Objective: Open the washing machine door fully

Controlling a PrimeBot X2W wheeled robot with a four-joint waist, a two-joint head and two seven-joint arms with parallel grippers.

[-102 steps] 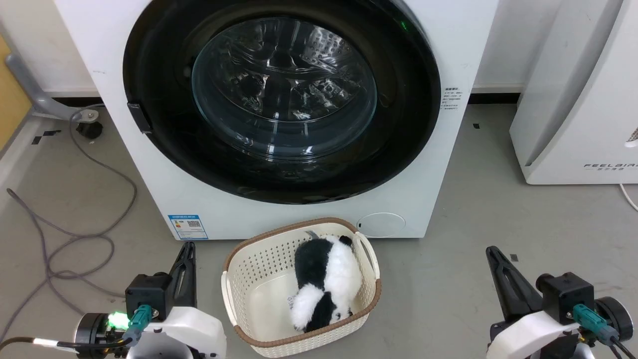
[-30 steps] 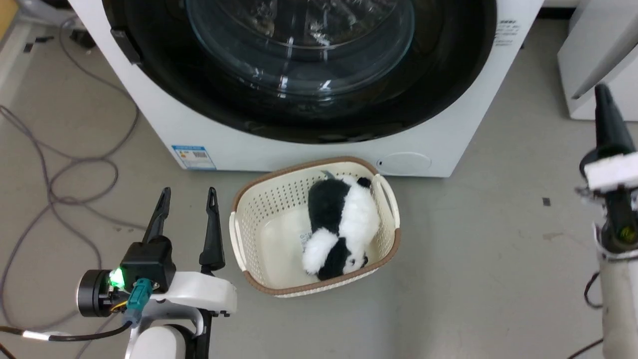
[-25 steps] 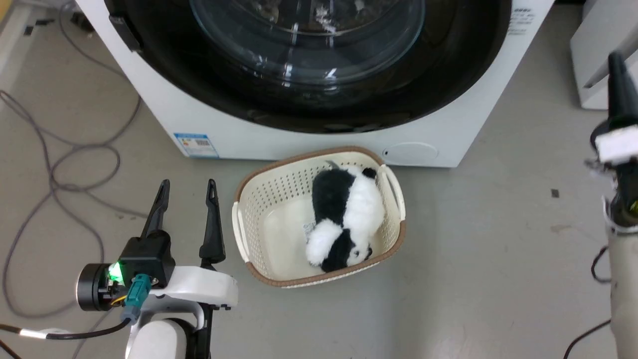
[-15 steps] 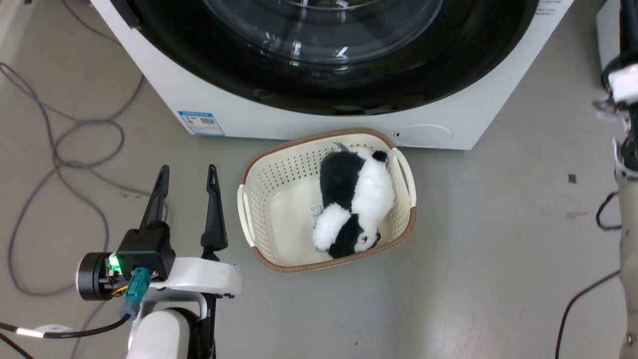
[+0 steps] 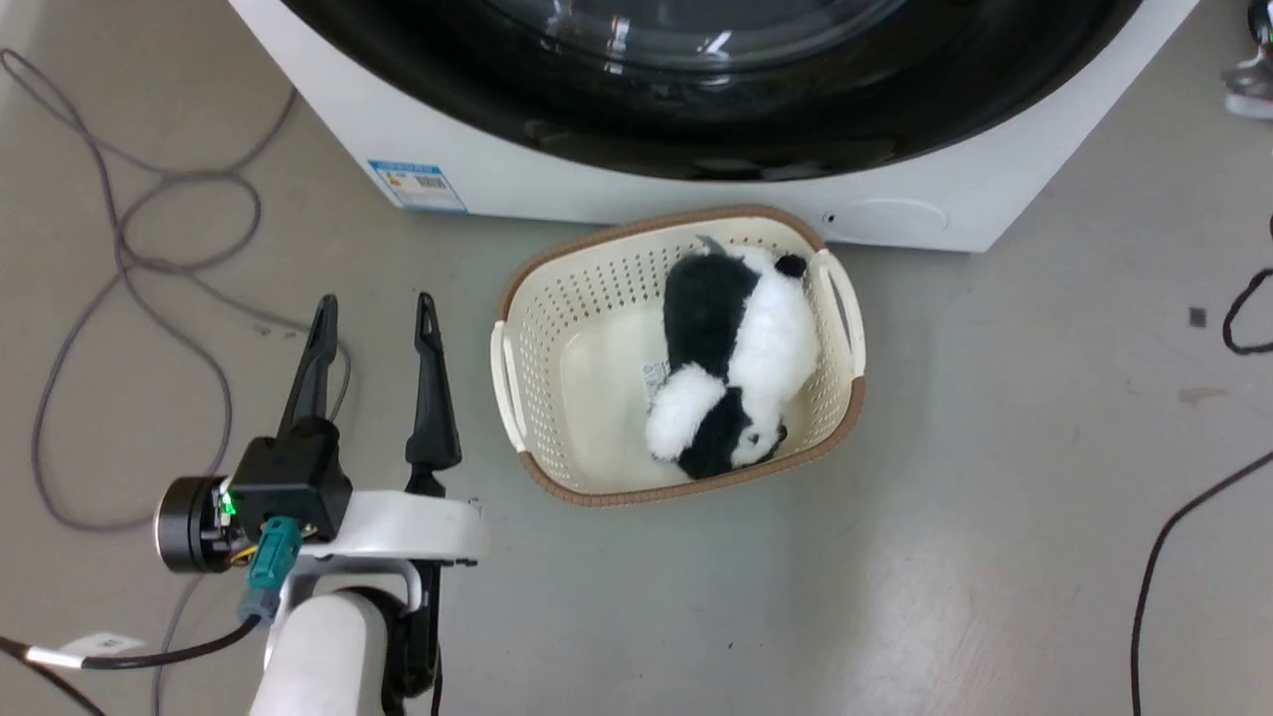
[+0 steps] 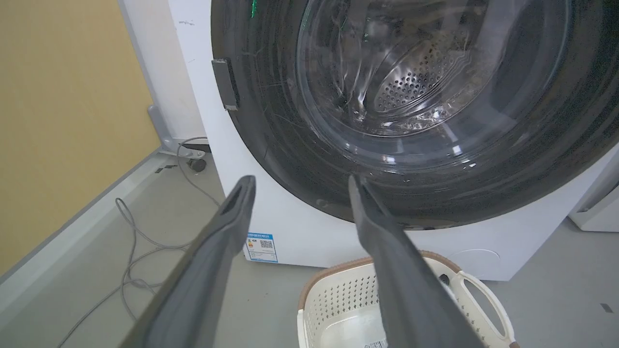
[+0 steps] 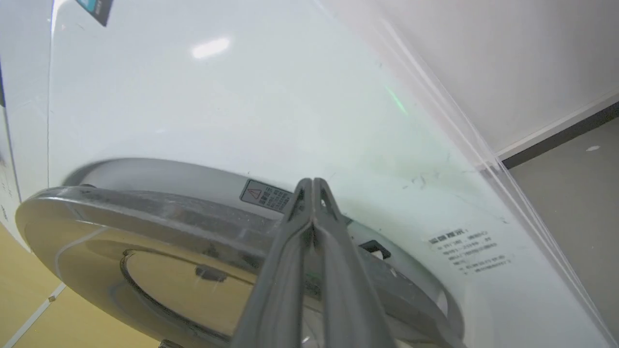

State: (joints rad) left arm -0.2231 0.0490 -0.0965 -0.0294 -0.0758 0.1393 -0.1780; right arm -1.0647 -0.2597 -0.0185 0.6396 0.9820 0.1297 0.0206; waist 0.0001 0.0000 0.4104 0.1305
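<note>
The washing machine [image 5: 696, 204] is a white box along the top of the head view, and its glossy black door [image 5: 696, 109] is cut off by the frame. In the left wrist view the door [image 6: 290, 159] with its glass bowl [image 6: 411, 72] faces me. My left gripper [image 6: 301, 180] is open and empty, low in front of the washer beside the basket [image 5: 375, 303]. In the right wrist view my right gripper [image 7: 313, 182] is shut. Its tips lie at the door's edge-on rim [image 7: 145, 212], where a narrow gap shows against the white front [image 7: 242, 106].
A cream basket [image 5: 517, 348] holding a black-and-white plush toy [image 5: 736, 358] sits on the floor just before the washer. Grey cables [image 5: 129, 259] loop on the left and a black cable [image 5: 1154, 567] runs on the right. A yellow wall [image 6: 58, 121] stands left of the washer.
The head camera has tipped down and closer, so the whole picture has shifted. My right arm has risen out past the top right edge. The left gripper has opened and shifted a little.
</note>
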